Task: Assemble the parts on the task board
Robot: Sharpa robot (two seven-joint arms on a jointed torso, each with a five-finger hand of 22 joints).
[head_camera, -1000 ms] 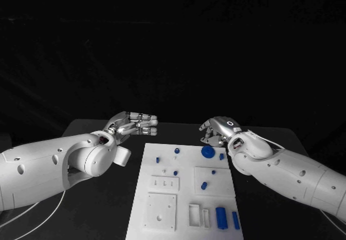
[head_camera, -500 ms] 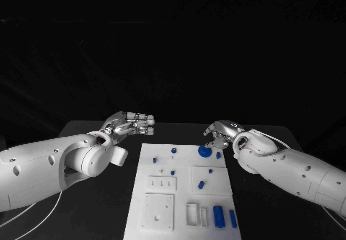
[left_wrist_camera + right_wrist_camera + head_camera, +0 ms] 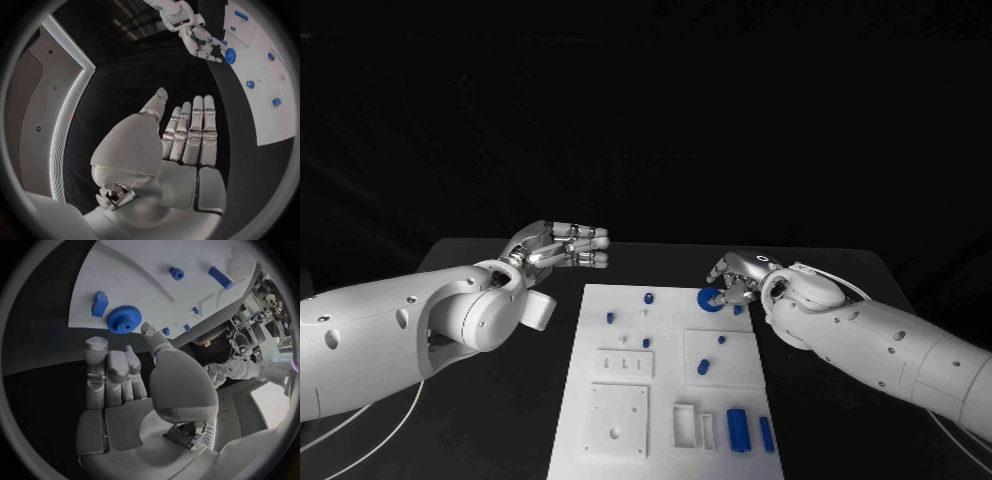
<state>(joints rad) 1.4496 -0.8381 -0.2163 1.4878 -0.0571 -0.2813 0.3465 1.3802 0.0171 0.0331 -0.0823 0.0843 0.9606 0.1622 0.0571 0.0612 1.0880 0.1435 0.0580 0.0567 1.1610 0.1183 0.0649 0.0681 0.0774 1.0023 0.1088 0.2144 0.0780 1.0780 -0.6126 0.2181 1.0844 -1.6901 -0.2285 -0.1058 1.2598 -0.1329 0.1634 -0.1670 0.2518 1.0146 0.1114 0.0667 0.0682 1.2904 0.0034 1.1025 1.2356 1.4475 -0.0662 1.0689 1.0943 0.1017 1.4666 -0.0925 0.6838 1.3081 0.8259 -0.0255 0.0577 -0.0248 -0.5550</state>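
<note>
Task board [image 3: 661, 400]: flat white rectangular plate on the black table, long axis running away from the robot; matte, with raised square blocks and slots

Gear [image 3: 711, 299]: round blue toothed plastic wheel with a centre hole, lying flat at the board's far right corner. In the right wrist view it [image 3: 124, 320] sits just beyond the fingertips [image 3: 95, 344], apart from them, we judge

Right hand [image 3: 737, 278]: silver, smooth metal; fingers apart and holding nothing, hovering at the board's far right corner, just beside the gear. We judge it the nearer hand by far

Left hand [image 3: 565, 246]: fingers straight and together, palm empty, off the board's far left corner, well apart from the gear

Other parts: a small blue block [image 3: 99, 303] just beside the gear; blue pegs mid-board; 2 blue bars [image 3: 738, 431] at the board's near right corner
</note>
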